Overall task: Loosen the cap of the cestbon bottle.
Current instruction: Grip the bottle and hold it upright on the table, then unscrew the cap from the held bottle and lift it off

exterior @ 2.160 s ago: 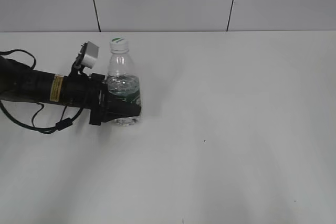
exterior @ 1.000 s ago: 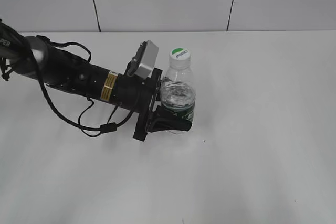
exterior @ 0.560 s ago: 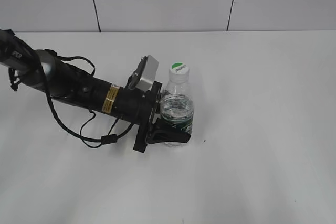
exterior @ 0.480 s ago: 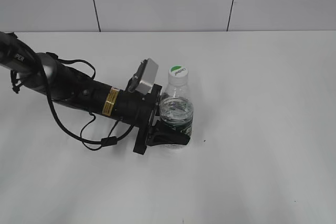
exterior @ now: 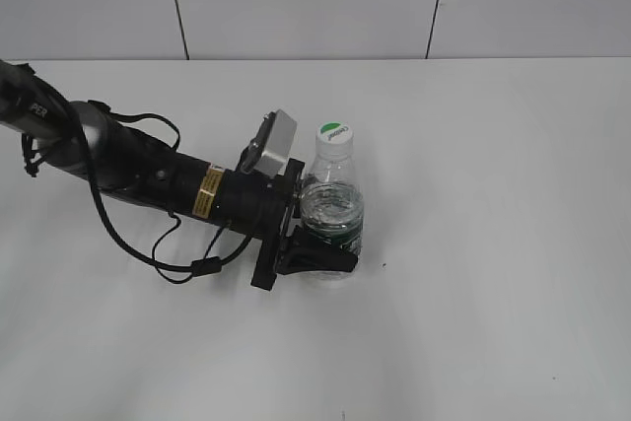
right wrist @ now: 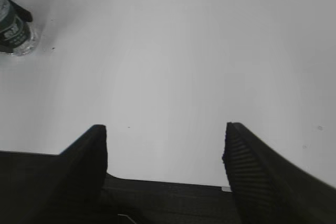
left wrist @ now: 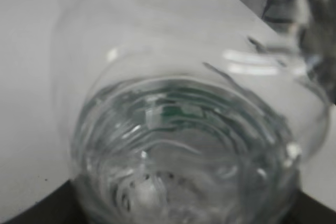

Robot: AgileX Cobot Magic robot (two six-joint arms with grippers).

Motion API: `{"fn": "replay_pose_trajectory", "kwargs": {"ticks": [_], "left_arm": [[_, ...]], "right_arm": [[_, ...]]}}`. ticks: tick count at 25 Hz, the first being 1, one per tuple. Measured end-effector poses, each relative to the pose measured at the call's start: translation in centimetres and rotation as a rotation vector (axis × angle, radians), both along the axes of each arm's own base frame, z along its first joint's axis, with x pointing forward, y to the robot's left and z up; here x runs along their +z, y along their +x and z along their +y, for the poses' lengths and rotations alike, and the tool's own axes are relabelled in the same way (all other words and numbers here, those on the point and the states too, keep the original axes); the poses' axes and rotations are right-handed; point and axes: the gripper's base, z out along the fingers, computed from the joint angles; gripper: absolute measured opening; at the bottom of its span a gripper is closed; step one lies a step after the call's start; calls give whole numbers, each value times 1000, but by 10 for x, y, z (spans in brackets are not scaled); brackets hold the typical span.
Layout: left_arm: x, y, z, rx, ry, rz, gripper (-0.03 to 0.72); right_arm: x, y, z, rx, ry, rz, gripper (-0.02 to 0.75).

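The cestbon bottle (exterior: pixel 331 212) stands upright on the white table, clear with a dark green label band. Its white cap (exterior: pixel 334 134) with a green-and-white logo sits on the neck. My left gripper (exterior: pixel 330 248) is shut on the bottle's lower body from the left. The left wrist view is filled by the bottle (left wrist: pixel 184 145) up close; the dark fingertips show at the bottom corners. My right gripper (right wrist: pixel 165 142) is open and empty above bare table, outside the exterior view. The bottle's base (right wrist: pixel 13 35) shows at the far top left of the right wrist view.
The white table (exterior: pixel 473 244) runs back to a grey panelled wall (exterior: pixel 315 2). The left arm (exterior: pixel 128 170) with its black cable lies low across the table's left side. A small dark speck (exterior: pixel 385 264) marks the table right of the bottle.
My left gripper carried the bottle from the table's left toward the centre, then settled it slightly lower. Over the last half second nothing has visibly moved.
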Motion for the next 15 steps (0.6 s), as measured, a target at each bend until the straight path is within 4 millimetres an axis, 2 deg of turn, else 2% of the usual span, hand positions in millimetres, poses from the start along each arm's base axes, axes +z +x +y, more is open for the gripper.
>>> {"fn": "replay_pose_trajectory", "kwargs": {"ticks": [6, 10, 15], "left_arm": [[0, 0, 0, -1, 0, 0, 408], [0, 0, 0, -2, 0, 0, 408], [0, 0, 0, -5, 0, -2, 408]], "right_arm": [[29, 48, 11, 16, 70, 125, 528], [44, 90, 24, 37, 153, 291, 501], [64, 139, 41, 63, 276, 363, 484]]}}
